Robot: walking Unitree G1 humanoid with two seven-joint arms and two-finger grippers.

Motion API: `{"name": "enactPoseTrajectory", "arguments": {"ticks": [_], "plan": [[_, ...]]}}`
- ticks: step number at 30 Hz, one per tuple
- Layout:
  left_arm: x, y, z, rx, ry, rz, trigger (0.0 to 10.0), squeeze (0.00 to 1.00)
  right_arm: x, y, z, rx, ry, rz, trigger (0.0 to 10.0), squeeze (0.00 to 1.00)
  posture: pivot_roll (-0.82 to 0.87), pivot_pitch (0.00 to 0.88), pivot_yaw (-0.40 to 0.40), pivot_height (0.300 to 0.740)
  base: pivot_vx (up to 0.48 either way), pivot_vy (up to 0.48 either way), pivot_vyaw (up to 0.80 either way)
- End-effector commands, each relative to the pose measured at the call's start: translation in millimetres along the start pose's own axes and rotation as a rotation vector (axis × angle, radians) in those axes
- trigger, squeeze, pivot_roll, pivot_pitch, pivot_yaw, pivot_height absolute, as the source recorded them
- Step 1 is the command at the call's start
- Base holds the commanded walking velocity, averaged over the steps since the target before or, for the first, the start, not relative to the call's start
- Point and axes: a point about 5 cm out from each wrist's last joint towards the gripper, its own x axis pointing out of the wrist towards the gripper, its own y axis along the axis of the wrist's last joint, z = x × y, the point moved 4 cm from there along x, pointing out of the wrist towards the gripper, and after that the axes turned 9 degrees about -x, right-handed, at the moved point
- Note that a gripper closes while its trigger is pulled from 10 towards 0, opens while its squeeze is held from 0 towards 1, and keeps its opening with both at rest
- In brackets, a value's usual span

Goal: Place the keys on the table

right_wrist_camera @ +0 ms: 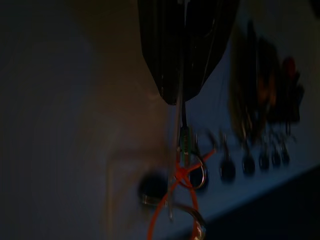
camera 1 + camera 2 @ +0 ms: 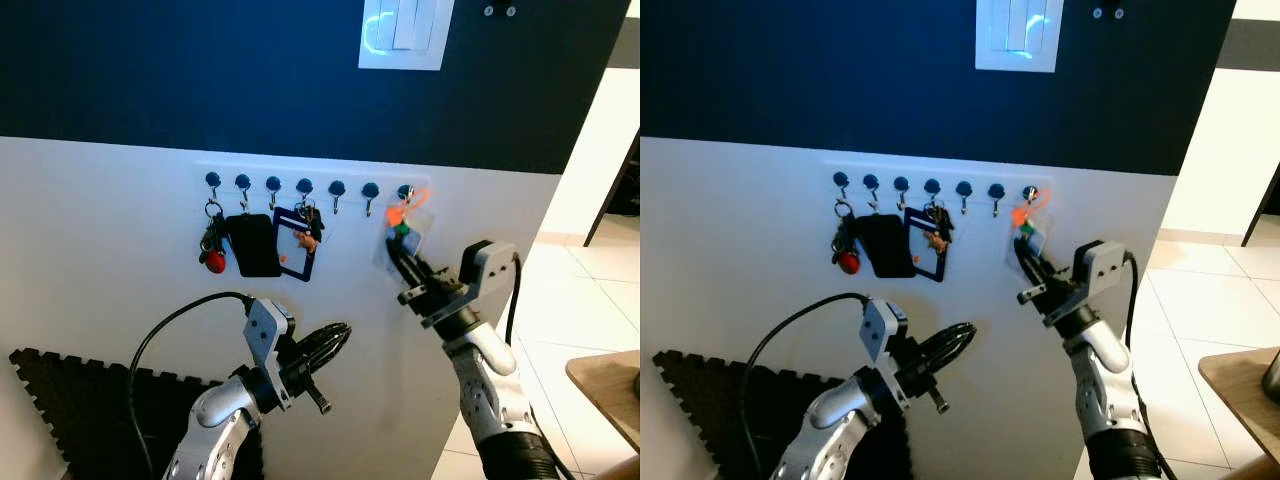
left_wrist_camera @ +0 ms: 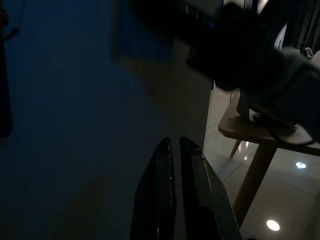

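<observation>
A bunch of keys with an orange cord and a clear tag hangs from the rightmost hook of a white hook rail on the wall. My right gripper is raised to it, its fingers shut on the clear tag just below the hook. In the right wrist view, the thin tag runs from between the fingertips to the orange cord and key ring. My left gripper is held low in front of the white wall, shut and holding nothing.
On the left hooks hang keys with a red fob, a black pouch, a blue card frame and more keys. A wooden table corner stands at the lower right. A black foam mat lies lower left.
</observation>
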Motion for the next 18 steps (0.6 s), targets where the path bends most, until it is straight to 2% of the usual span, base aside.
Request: {"name": "enactPoseTrajectory", "arguments": {"ticks": [1, 5, 13, 16, 18], "plan": [[-3.0, -3, 1.6, 0.011, -0.018, -0.033, 10.0, 0.0, 4.5, 11, 0.1, 0.019, -0.008, 0.039, 10.0, 0.0, 0.04, 0.011, -0.009, 0.74, 0.0, 0.0, 0.0], [-3.0, -3, 2.3, 0.011, -0.021, -0.036, 10.0, 0.0, 3.9, 12, -0.9, 0.03, -0.006, 0.037, 10.0, 0.0, 0.04, 0.008, -0.011, 0.74, 0.0, 0.0, 0.0], [-3.3, -5, 4.1, 0.012, -0.032, -0.047, 10.0, 0.0, -8.0, 9, -12.7, 0.073, 0.021, 0.004, 10.0, 0.0, 0.03, 0.001, -0.011, 0.74, 0.0, 0.0, 0.0], [-3.5, -6, 4.6, 0.013, -0.037, -0.053, 10.0, 0.0, -14.4, 2, -24.3, 0.119, 0.069, -0.054, 10.0, 0.0, 0.03, 0.0, -0.012, 0.74, 0.0, 0.0, 0.0], [-4.0, -7, 5.2, 0.014, -0.041, -0.06, 10.0, 0.0, -29.4, -14, -32.9, 0.13, 0.105, -0.131, 10.0, 0.0, 0.03, 0.0, -0.012, 0.74, 0.0, 0.0, 0.0]]}}
